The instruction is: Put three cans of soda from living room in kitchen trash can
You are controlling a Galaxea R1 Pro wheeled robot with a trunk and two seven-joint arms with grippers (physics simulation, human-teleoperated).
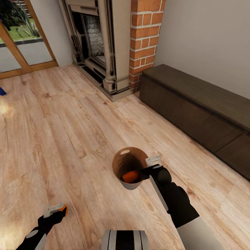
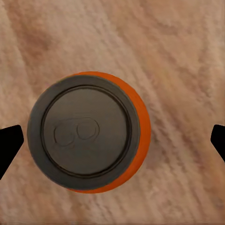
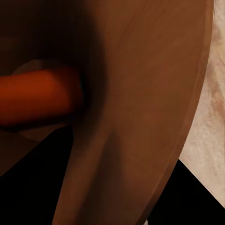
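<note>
Our right gripper [image 1: 150, 166] grips the near-right rim of the trash can [image 1: 125, 154], its jaws closed on the wall, and one orange soda can [image 1: 131, 177] lies inside at the bottom. Our left gripper [image 1: 57, 209] hangs at the near left over a second orange can [image 2: 89, 131] standing upright on the wood floor [image 1: 69, 132]. Its fingers [image 2: 9, 143] are spread wide on either side, clear of the can.

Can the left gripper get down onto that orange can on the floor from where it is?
Probably yes. The left gripper hangs right over the orange can, its open fingers clear of the can on either side, and nothing lies between them but bare wood floor.
</note>
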